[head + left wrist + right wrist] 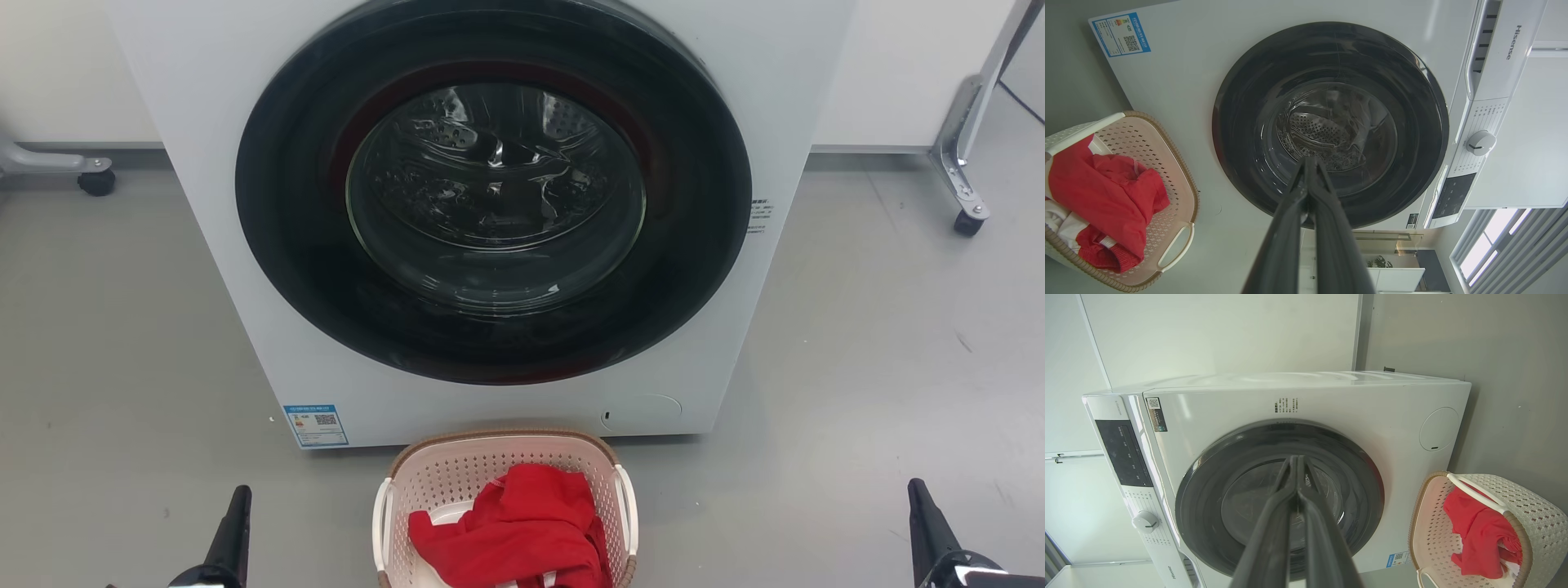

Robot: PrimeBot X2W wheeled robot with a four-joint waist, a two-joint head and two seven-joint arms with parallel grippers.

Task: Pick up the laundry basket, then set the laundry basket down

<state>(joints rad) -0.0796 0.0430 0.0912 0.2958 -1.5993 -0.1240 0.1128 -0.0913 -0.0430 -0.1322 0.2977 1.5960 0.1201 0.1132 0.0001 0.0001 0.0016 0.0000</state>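
While both arms hung low at the bottom corners of the head view, the laundry basket [424, 478] stood on the grey floor [122, 327] at the bottom centre, just in front of the white washing machine [212, 245], with a red garment [522, 523] heaped inside. The left gripper [1309, 161] and the right gripper [1295, 458] each had the fingers pressed together, holding nothing, well apart from the white side handles [381, 523]. I judge that lifting by one handle alone could tip the basket and spill the garment, and a careless reach could push it against the machine
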